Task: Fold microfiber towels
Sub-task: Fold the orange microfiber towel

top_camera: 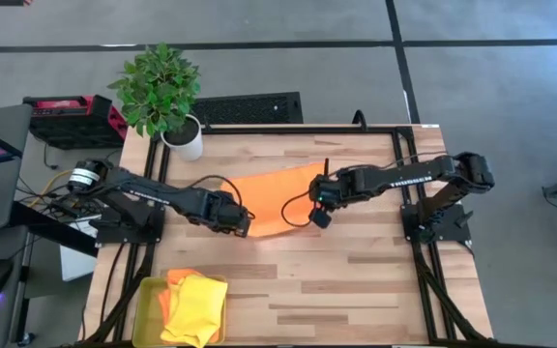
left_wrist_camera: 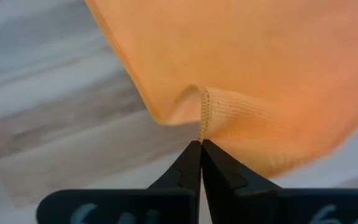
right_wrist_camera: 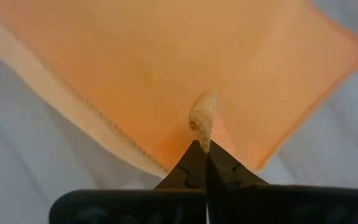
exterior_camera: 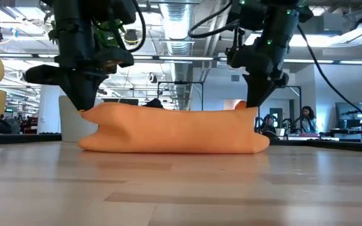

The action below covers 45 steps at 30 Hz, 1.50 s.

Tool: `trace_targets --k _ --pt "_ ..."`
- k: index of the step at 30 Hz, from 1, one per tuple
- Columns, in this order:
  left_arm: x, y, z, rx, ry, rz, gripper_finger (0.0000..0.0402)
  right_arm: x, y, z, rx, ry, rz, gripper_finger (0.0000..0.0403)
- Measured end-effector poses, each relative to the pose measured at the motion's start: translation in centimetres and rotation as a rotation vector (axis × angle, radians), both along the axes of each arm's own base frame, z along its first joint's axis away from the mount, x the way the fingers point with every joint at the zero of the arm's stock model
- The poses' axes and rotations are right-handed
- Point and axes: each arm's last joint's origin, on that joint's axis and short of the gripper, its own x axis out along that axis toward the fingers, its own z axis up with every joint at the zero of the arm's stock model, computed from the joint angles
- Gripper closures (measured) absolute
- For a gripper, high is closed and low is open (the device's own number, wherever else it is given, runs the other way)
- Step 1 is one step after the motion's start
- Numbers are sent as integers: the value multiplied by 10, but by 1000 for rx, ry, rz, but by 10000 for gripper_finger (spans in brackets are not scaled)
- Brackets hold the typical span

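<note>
We hold the orange towel [top_camera: 274, 198] lengthwise, left gripper [top_camera: 243, 220] and right gripper [top_camera: 319, 215] pinched on opposite corners.

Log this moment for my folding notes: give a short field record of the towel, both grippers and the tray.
towel at work: orange towel, mid-table, partly doubled over
left gripper: shut on the orange towel's stitched edge
right gripper: shut on the orange towel's edge at the other end
tray: at the near left table edge, holding yellow and orange cloths
potted plant: far left corner
</note>
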Motion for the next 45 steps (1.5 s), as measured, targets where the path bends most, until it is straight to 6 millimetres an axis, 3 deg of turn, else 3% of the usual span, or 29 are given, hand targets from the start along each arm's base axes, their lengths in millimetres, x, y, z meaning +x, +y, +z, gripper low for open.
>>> trace_targets --k 24,31,38,45 --pt "-6 81 0 65 55 192 401 -1 -91 2 -152 -80 -161 397" --pt "-7 89 0 67 56 205 401 -4 -99 -1 -154 -57 -161 394" --pt "-5 90 0 112 35 215 398 -5 -104 -1 -159 -58 -167 366" --pt "-1 93 0 136 0 247 366 -3 -104 0 -178 -75 -138 333"
